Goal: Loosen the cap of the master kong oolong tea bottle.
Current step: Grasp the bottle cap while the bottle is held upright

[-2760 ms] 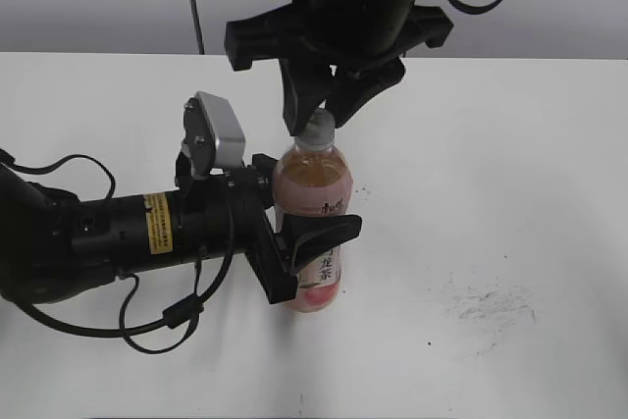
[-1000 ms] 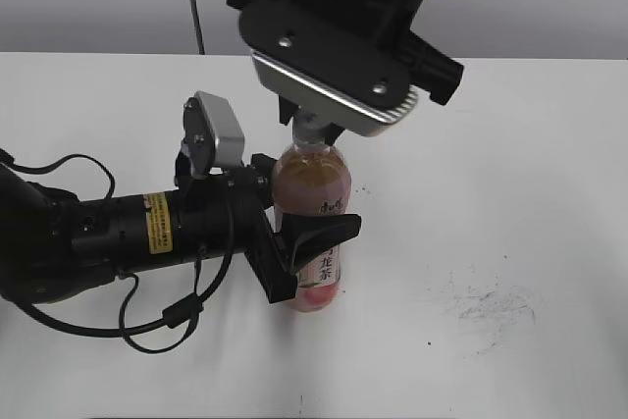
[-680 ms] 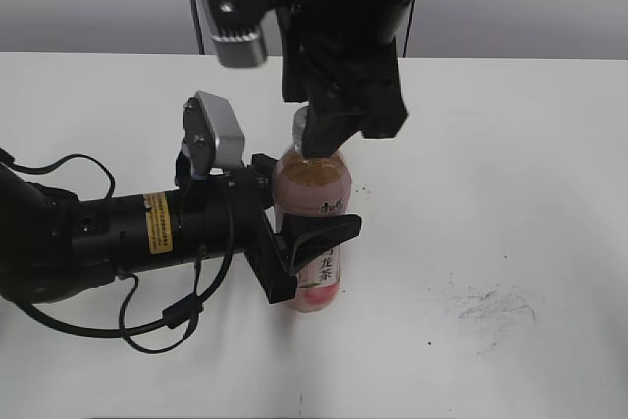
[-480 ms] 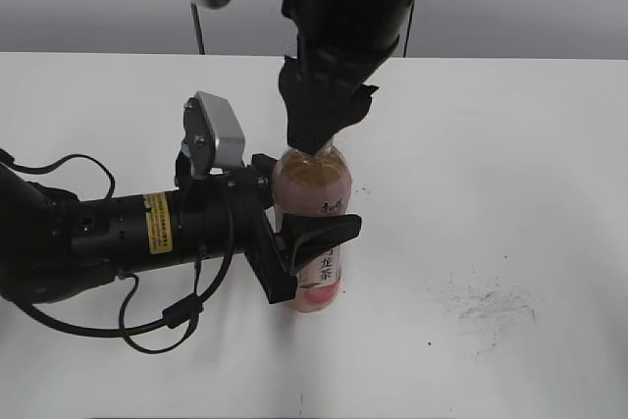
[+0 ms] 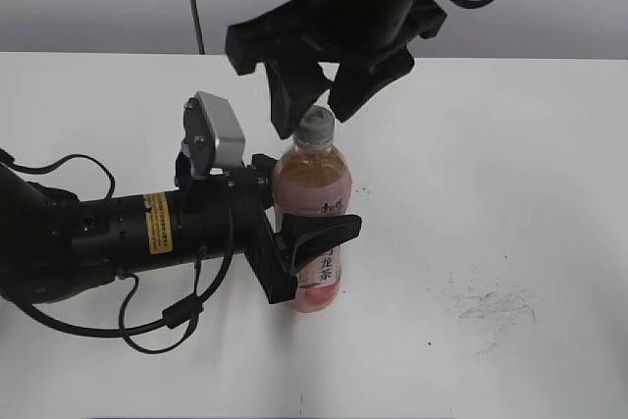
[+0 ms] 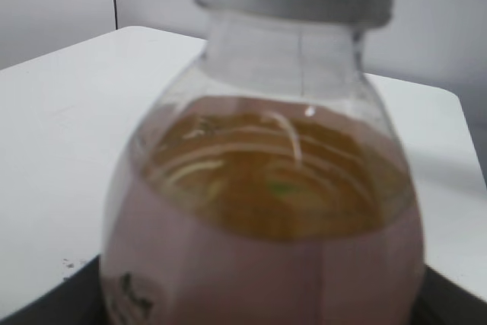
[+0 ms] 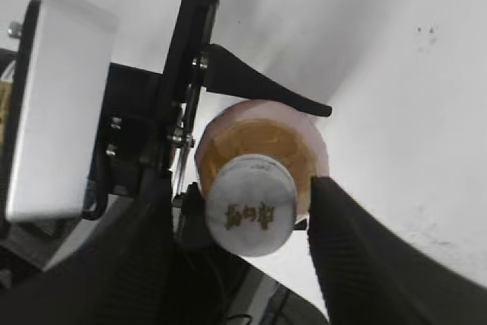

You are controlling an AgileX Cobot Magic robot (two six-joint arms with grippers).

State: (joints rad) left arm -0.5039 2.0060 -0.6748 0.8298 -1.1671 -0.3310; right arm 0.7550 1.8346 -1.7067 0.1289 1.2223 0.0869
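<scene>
Hovering just above the cap (image 5: pixel 316 126), the right end effector (image 5: pixel 316 110) has its fingers spread wide, one on each side of the cap and not touching it; the right wrist view shows a clear gap on both sides. Straddling the cap this way looks like setup for closing on it and twisting, so I judge the loosening as not confirmed; the cap sits seated on the neck with no visible lift.

Below that end effector stands the master kong oolong tea bottle (image 5: pixel 312 223), upright on the white worktop (image 5: pixel 510 193). The left end effector (image 5: pixel 294 252) comes in from the side and is clamped around the bottle's lower body, across the pink label. That hold makes sense as a brace: it stops the bottle spinning or tipping when torque goes into the cap. The left wrist view is filled by the bottle shoulder and amber tea, blurred; the fingers hardly show there.

Writing: dark printed characters on top of the cap in the right wrist view, too small to read. Vertical Chinese characters on the label, partly hidden by the left fingers, not legible. A yellow sticker (image 5: pixel 156 222) on the left arm, text unreadable.

Dark scuff marks (image 5: pixel 491 306) on the worktop, well off to the right of both end effectors.
</scene>
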